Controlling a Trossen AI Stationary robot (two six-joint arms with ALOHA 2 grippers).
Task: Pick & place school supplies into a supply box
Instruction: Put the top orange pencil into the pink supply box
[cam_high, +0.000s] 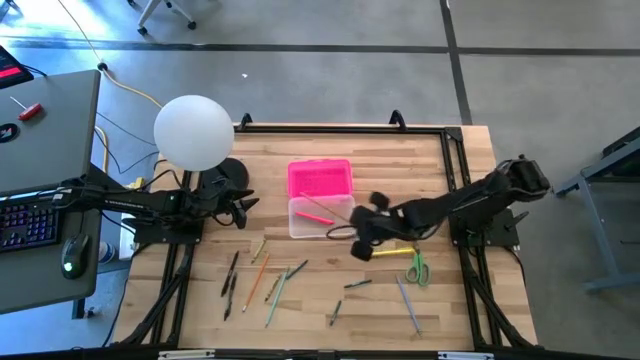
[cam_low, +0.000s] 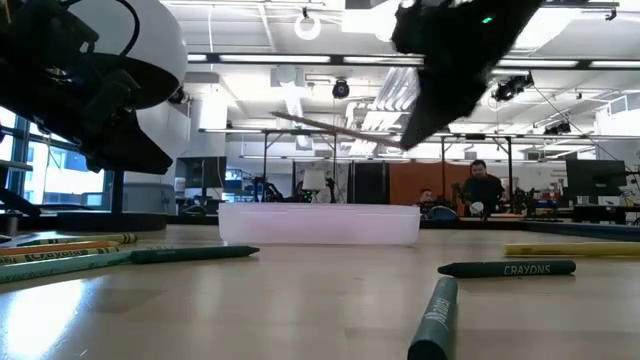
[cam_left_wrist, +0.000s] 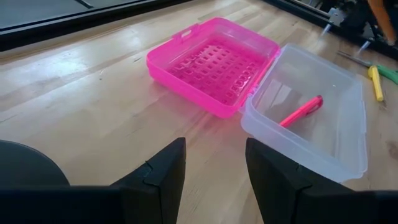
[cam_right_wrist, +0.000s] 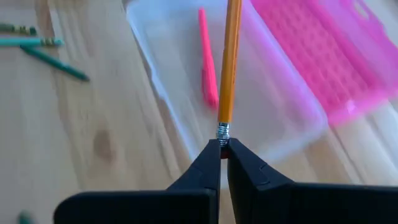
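We see the clear supply box (cam_high: 318, 218) at the centre of the high view, its pink lid (cam_high: 320, 179) flung open above it and a pink pen (cam_right_wrist: 207, 59) inside. The right gripper (cam_right_wrist: 221, 152) pinches an orange pencil (cam_right_wrist: 229, 62) by its eraser end over the box, while the left gripper (cam_left_wrist: 214, 165) waits with fingers parted at centre left. In the low view the right arm is a dark shape cut off at the top, and the pencil shows only as a thin line.

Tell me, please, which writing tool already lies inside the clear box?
The pink pen; it alone rests in the clear box, while the orange pencil is held above it.

In my low view the right gripper (cam_low: 440, 75) is cut by the top edge. The pencil (cam_right_wrist: 229, 68) runs out of the right wrist picture. The crayons (cam_high: 262, 280) are too small to read from above.
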